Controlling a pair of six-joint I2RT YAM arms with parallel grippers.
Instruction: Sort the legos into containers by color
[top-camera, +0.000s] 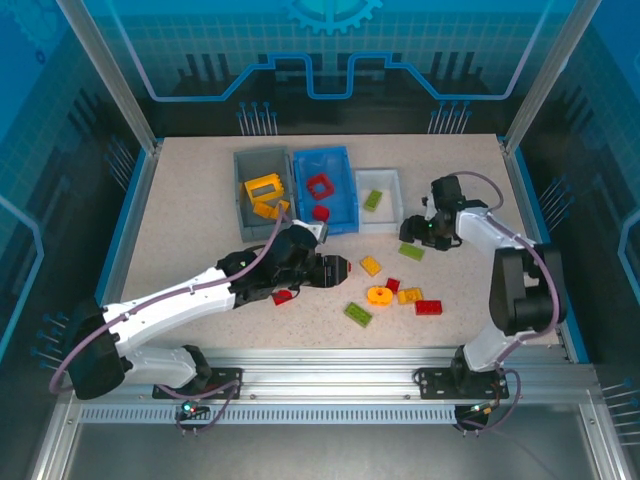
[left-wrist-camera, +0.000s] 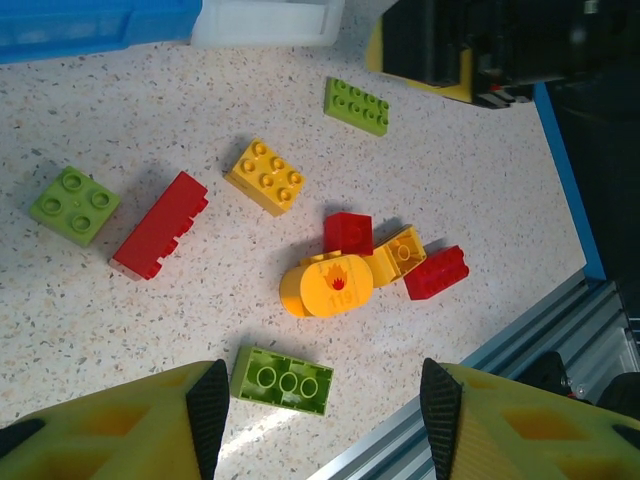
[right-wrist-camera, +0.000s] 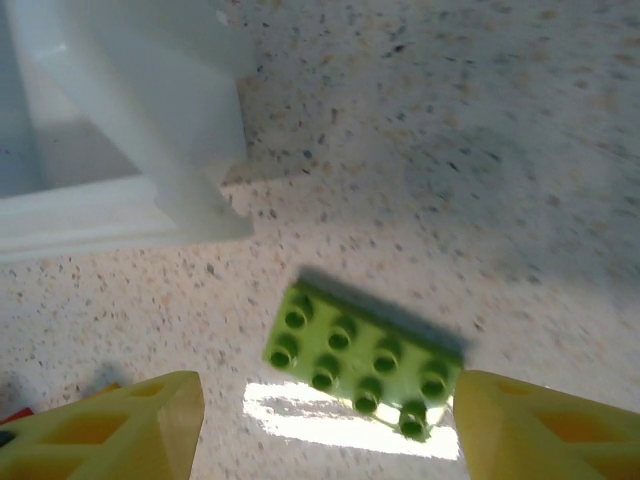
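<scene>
**Left end effector** (left-wrist-camera: 325, 420): the jaws stand well apart and grip nothing. In the top view it hangs over mid-desk, in front of the blue bin (top-camera: 340, 165).
- A light green brick (left-wrist-camera: 283, 380) lies flat on the desk (left-wrist-camera: 120, 320) just ahead of the gap, nearer the left finger. No contact with either finger can be made out.
- Beyond it is a tight cluster. A yellow round piece (left-wrist-camera: 325, 288) touches a small red brick (left-wrist-camera: 347, 232) and a small yellow brick (left-wrist-camera: 400, 252). A second red brick (left-wrist-camera: 436, 272) sits against the yellow one.
- Farther out, each lying apart from the others, are a yellow six-stud brick (left-wrist-camera: 264, 176), a long red brick (left-wrist-camera: 160, 224) and a green square brick (left-wrist-camera: 74, 204).

**Right end effector** (right-wrist-camera: 330, 440): the jaws are spread wide and empty.
- A green eight-stud brick (right-wrist-camera: 365, 365) lies studs-up on the desk between the fingers, clear of both.
- A corner of the white tray (right-wrist-camera: 120, 150) stands near, just past the brick.

**Containers**: the three stand in a row at the far middle of the desk.
- The grey bin (top-camera: 250, 165) is on the left and holds a yellow frame piece (top-camera: 263, 186) and two yellow bricks (top-camera: 268, 208).
- The blue bin stands against it and holds a red frame piece (top-camera: 319, 186) and a red brick (top-camera: 321, 212).
- The white tray is just beside the blue bin on the right and holds one green brick (top-camera: 373, 199).
</scene>
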